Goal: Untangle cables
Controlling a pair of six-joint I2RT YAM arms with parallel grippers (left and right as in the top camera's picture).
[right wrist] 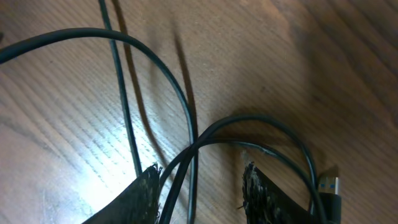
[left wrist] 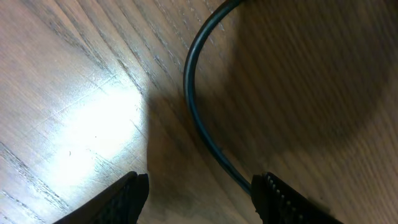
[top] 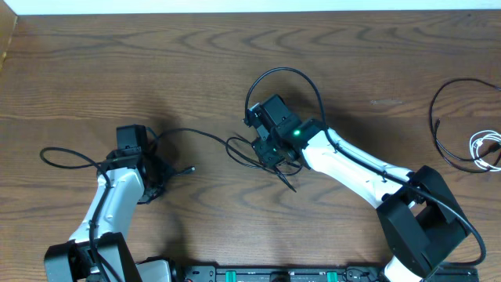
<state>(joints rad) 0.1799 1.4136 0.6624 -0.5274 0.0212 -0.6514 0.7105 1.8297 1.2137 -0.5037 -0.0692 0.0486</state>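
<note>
In the overhead view a tangle of black cables [top: 262, 153] lies mid-table, my right arm's own cable arching behind it. My right gripper [top: 270, 150] is down on the tangle. Seen from the right wrist, the gripper [right wrist: 199, 190] is open; black cable strands [right wrist: 186, 124] run between its fingers, close to the left fingertip [right wrist: 146, 193], and a plug [right wrist: 329, 186] lies at the right. My left gripper [top: 153, 178] stands open over a black cable [top: 70, 160] that runs into the tangle. In the left wrist view this cable [left wrist: 191, 99] curves down beside the right fingertip [left wrist: 273, 196] of the gripper [left wrist: 199, 193].
At the far right of the table lie a separate black cable loop [top: 438, 125] and a coiled white cable [top: 485, 147]. The arm bases and a black rail [top: 274, 274] line the front edge. The table's back edge [top: 250, 12] runs along the top.
</note>
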